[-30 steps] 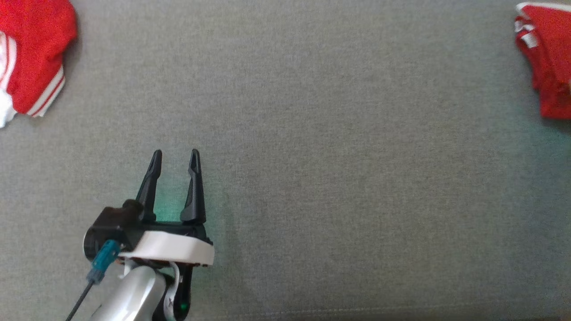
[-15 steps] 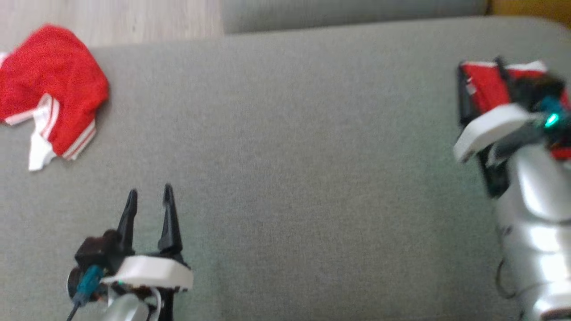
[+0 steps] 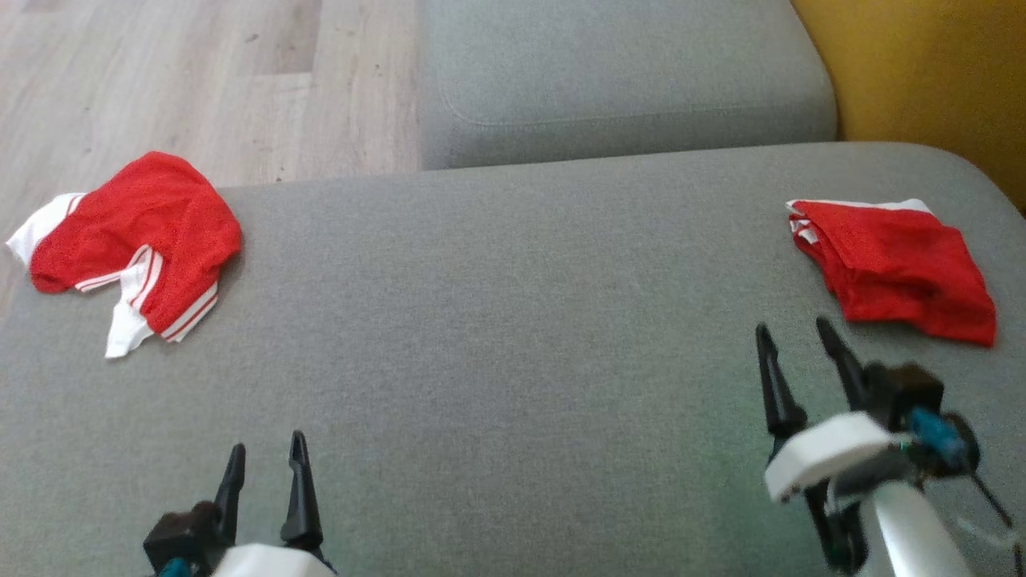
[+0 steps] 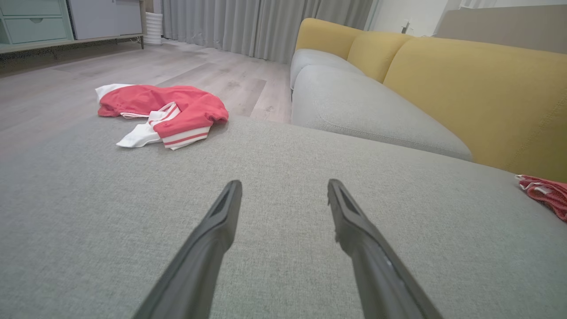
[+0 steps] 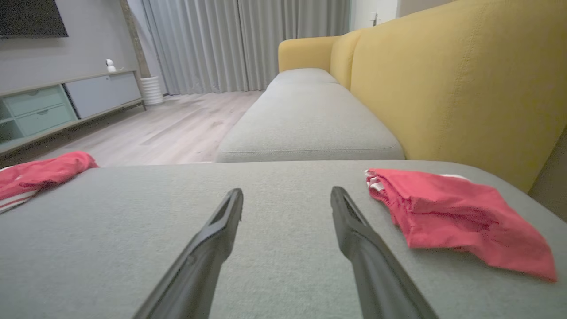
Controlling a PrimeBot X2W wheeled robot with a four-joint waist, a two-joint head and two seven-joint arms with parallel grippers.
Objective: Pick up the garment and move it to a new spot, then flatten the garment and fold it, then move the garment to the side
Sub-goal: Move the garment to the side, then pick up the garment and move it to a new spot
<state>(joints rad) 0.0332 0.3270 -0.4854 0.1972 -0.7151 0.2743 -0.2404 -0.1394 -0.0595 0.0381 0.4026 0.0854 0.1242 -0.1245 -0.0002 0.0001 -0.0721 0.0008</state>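
I am looking down at a big grey seat (image 3: 513, 336) with two red garments on it, one at each side. The crumpled garment (image 3: 152, 232) sits on the far left corner, right at the edge where the seat meets the wood floor (image 3: 160, 72). Its white strips point back at me. Part of it reaches over the edge. In the left wrist view the crumpled garment (image 4: 177, 104) is ahead and to the left, well away from the left gripper (image 4: 284, 184). The folded garment (image 3: 898, 272) lies flat on the right side, close to the round right edge and the yellow back (image 3: 922, 72). In the head view the left gripper (image 3: 268, 445) is low at the near edge, its jaws wide and holding nothing. The right gripper (image 3: 792, 326) is near the folded garment but not touching it, and its jaws are wide and hold nothing too. In the right wrist view the folded garment (image 5: 447, 212) is just to the right of the right gripper (image 5: 287, 190), with a bit of grey seat between them. Between the two garments the seat is one wide bare patch, with lots of room to move. A far cushion (image 3: 617, 72) joins the seat's far edge on the right half, beside the floor.
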